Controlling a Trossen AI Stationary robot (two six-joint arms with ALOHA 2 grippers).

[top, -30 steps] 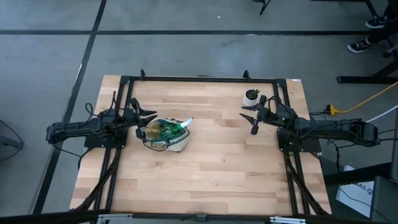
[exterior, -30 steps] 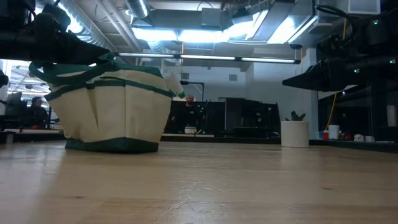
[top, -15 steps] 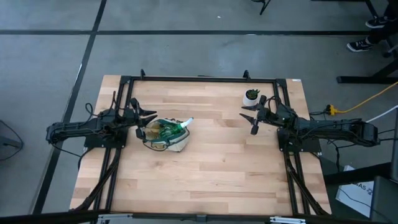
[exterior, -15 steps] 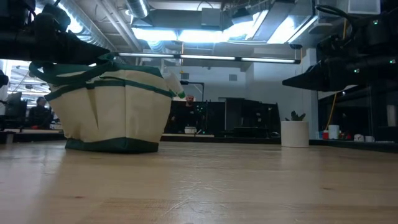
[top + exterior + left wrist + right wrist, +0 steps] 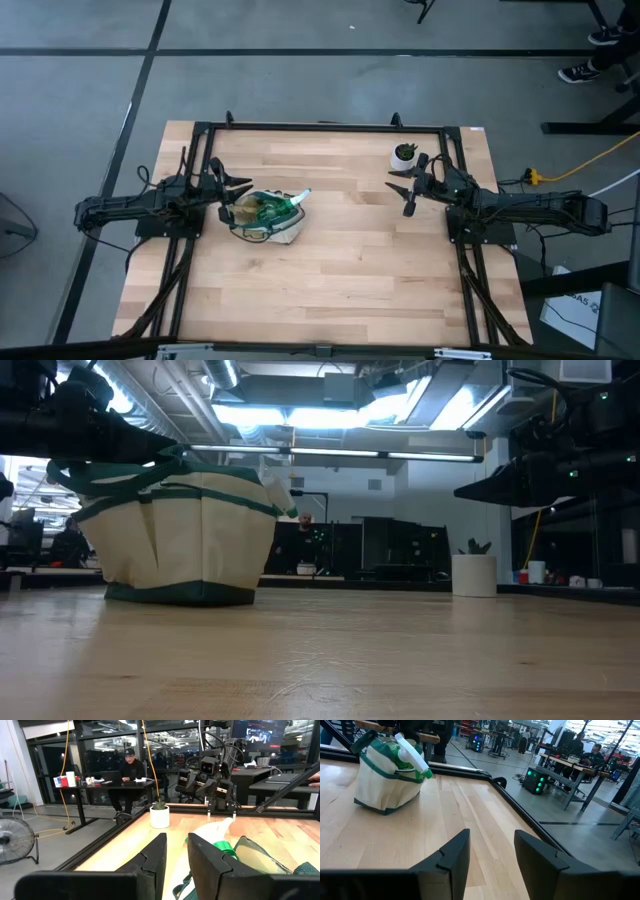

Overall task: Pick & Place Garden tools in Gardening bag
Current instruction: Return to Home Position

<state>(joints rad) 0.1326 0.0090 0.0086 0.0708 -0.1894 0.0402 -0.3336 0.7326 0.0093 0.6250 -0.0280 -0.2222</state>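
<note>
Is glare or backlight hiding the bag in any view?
No. Low view: ceiling lights glare behind, arms go to silhouette, bag is readable. High view: even light on the table. Right wrist view: bag and bottle plainly lit.

In the room beyond the desk [image 5: 320, 650], a seated person [image 5: 70, 542] at far left leans slightly rightward, closer to the edge of the gardening bag [image 5: 185, 535]. Nothing else differs.
</note>
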